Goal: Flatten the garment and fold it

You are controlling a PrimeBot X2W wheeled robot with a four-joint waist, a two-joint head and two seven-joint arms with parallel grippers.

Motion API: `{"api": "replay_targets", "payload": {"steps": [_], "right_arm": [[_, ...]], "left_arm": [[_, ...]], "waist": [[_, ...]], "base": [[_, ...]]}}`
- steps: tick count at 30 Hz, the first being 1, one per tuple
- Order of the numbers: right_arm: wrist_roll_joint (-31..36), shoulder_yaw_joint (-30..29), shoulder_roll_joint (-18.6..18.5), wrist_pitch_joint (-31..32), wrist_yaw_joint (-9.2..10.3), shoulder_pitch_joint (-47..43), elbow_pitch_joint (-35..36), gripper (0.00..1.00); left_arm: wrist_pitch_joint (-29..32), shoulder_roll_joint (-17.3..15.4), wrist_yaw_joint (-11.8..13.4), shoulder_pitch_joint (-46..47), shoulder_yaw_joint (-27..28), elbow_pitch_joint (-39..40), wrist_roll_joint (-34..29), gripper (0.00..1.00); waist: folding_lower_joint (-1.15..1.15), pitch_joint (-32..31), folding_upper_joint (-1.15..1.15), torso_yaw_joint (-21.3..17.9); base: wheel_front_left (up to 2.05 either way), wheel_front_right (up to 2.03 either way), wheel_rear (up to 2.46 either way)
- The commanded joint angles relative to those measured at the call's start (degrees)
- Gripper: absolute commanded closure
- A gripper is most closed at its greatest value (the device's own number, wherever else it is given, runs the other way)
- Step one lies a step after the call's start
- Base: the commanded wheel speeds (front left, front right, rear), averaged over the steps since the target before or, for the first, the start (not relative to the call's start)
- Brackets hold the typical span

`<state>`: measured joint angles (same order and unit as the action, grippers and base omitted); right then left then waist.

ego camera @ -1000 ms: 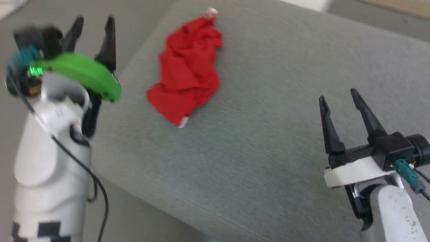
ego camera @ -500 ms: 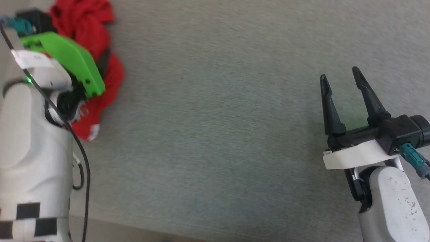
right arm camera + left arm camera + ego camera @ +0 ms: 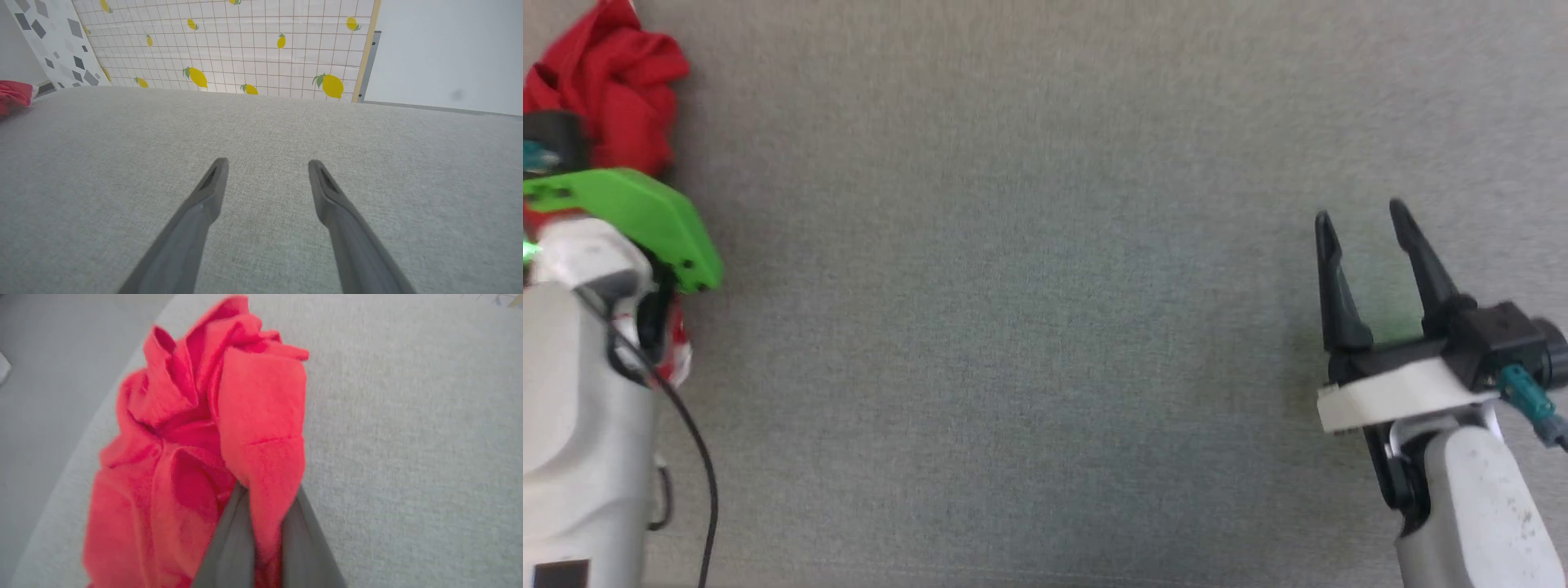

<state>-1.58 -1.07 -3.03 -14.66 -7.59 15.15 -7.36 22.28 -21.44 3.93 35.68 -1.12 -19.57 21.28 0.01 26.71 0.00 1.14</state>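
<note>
L gripper pinches one fold of the crumpled bright-red soft fabric shorts at the left edge of the grey woven surface, R gripper spread & idle, so the thin grip may slip, or a pull may drag the bunch off-edge.

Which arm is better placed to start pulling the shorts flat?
Left. The left claw is shut on a fold of the crumpled garment; the right claw hangs open over bare grey padding, well away from it.

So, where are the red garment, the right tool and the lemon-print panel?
red garment [image 3: 261, 400], left wrist view: broad crumpled fold.
right tool [image 3: 1361, 211], head view: gap between open fingertips.
lemon-print panel [image 3: 245, 45], right wrist view: gridded face.
</note>
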Motion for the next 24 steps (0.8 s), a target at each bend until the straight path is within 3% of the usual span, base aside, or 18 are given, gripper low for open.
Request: {"api": "replay_targets", "payload": {"steps": [1,6,13,24], "right_arm": [[-0.52,-0.29,0.11,-0.32,0.10,-1.02,-0.28,0.00],[-2.66,-0.25,0.13,-0.33,0.10,-4.01,-1.14,0.00],[-3.87,-0.74,0.14,-0.33,0.10,-6.97,-1.73,0.00],[-4.19,-0.51,0.14,-0.33,0.10,-8.14,-1.85,0.00]], "left_arm": [[-4.05,-1.52,0.89,0.36,0.15,0.96,-2.08,1.00],[-18.02,-3.04,1.26,2.57,-1.22,3.77,-7.27,1.00],[-25.83,-0.89,-1.18,7.06,-6.27,7.69,-9.79,1.00],[-25.93,12.60,-6.13,9.64,-17.94,9.00,-6.02,1.00]], "waist": [[-0.01,-8.31,0.00,2.33],[-0.01,-15.28,0.00,2.14],[-0.01,-20.87,0.00,-0.76],[-0.01,-22.41,0.00,-10.14]], "base": [[0.00,0.00,0.00],[0.00,0.00,0.00],[0.00,0.00,0.00],[0.00,0.00,0.00]]}}
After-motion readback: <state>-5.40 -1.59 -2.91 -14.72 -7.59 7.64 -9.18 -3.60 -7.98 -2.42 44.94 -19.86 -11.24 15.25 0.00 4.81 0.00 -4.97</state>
